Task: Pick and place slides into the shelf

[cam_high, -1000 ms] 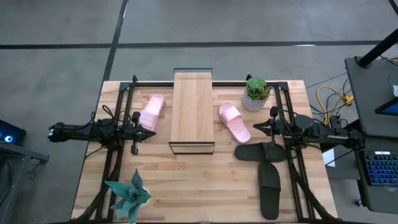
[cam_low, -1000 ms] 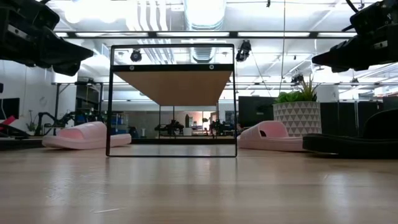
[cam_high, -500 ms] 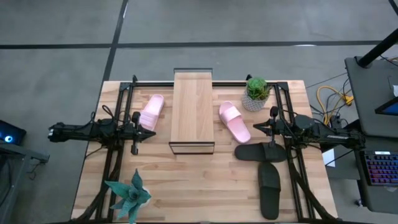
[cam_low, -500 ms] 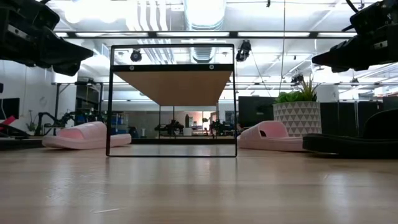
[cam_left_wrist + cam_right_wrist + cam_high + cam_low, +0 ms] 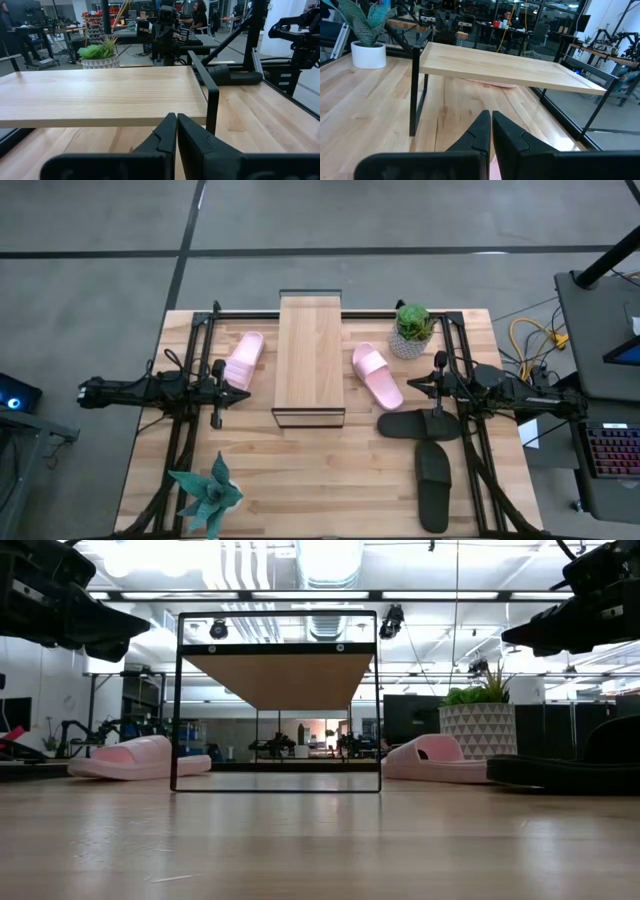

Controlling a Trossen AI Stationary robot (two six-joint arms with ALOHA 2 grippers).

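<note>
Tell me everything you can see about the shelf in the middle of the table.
The shelf is a narrow rack: a light wood plank top on a thin black metal frame, open underneath. It stands upright at the table's centre, with nothing on or under it. One pink slide lies to its left, another to its right, neither touching it. No gripper touches it.

Two black jointed arms with black cabling.

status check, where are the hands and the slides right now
Left hand shut, empty, beside shelf. Right hand shut, empty, above pink slide. All four slides on the table, none under shelf. Nothing blocking.
</note>
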